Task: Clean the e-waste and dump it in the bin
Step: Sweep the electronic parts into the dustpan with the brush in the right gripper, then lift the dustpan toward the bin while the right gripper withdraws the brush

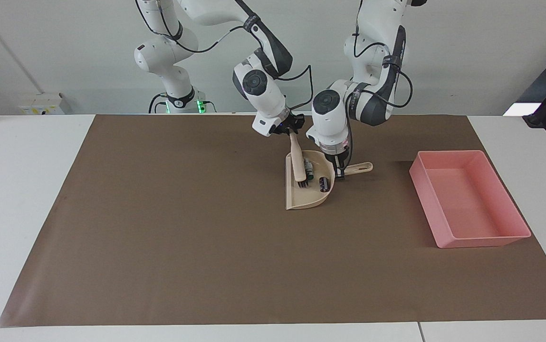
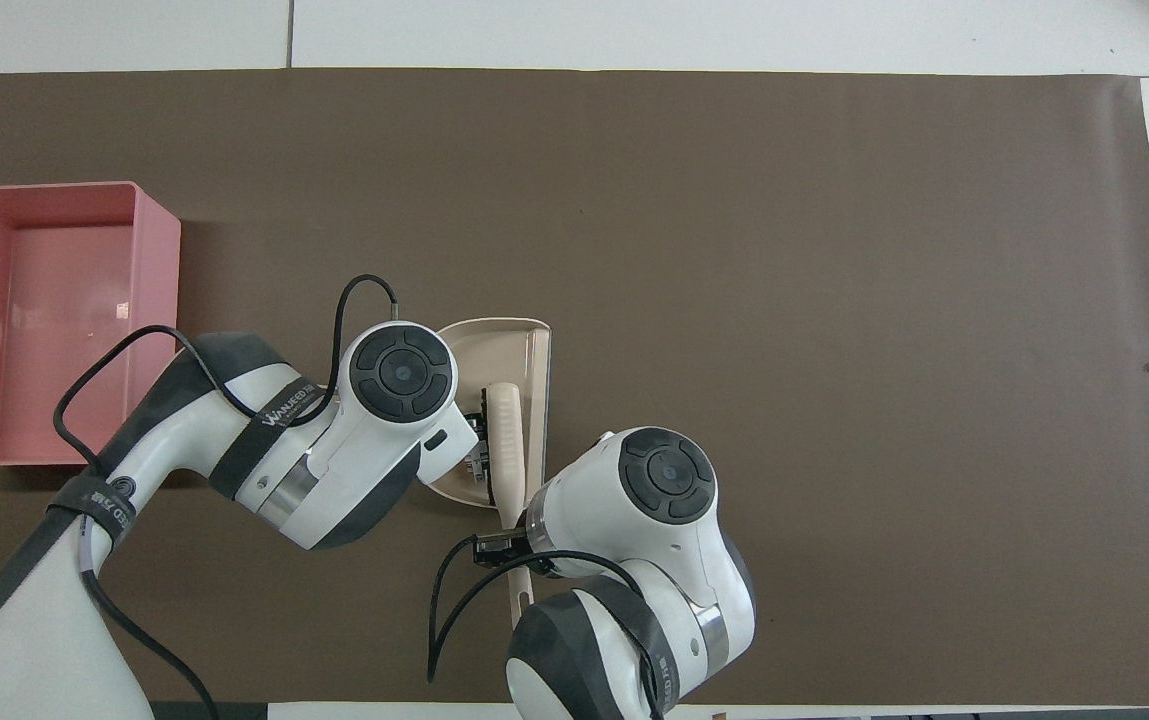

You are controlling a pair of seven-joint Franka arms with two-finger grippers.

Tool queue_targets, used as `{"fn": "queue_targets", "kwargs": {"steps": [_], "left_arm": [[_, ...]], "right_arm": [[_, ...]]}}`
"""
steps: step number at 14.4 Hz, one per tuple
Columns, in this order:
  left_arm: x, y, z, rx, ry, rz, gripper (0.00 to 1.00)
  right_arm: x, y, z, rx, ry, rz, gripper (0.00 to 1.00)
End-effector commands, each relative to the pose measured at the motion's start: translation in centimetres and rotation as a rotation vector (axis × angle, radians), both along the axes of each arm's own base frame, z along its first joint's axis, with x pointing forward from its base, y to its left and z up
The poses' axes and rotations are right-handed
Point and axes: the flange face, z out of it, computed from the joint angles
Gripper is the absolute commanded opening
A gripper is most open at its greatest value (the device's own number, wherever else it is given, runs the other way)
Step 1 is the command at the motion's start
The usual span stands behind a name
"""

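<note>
Fingers (image 1: 340, 172) gripping dustpan (image 1: 301, 199) handle

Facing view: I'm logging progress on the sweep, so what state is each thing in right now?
Dustpan: flat on the mat, both pieces inside.
White piece: in the dustpan, beside the brush.
Dark piece: in the dustpan, by its curved wall.
Brush: tilted, bristles down in the dustpan.
Bin: empty.
Left gripper: shut on the dustpan's handle.
Right gripper: shut on the brush.
</note>
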Motion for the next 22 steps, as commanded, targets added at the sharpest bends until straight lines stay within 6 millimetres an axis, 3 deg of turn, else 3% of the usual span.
{"fn": "queue_targets", "kwargs": {"steps": [1, 10, 14, 17, 18, 22], "left_arm": [[-0.1, -0.5, -0.4, -0.040, 0.006, -0.022, 0.00], [1.1, 0.1, -0.1, -0.203, 0.043, -0.009, 0.00], [1.3, 0.2, 0.0, -0.220, 0.037, -0.004, 0.00], [1.6, 0.6, -0.1, -0.227, 0.030, 0.001, 0.00], [1.7, 0.6, -0.1, -0.232, 0.022, 0.001, 0.00], [3.4, 3.2, 0.0, -0.349, 0.064, -0.031, 0.00]], "right_arm": [[-0.1, -0.4, 1.6, 0.023, 0.008, -0.002, 0.00], [-0.9, -1.5, 2.3, -0.135, 0.010, 0.018, 0.01], [-1.6, -3.3, 7.8, -0.128, 0.003, -0.005, 0.01], [-0.7, -7.6, 11.8, -0.151, -0.027, -0.029, 0.01], [0.3, -10.3, 12.9, -0.177, -0.036, -0.052, 0.01], [4.4, -20.7, 13.0, -0.326, -0.073, -0.049, 0.01]]}}
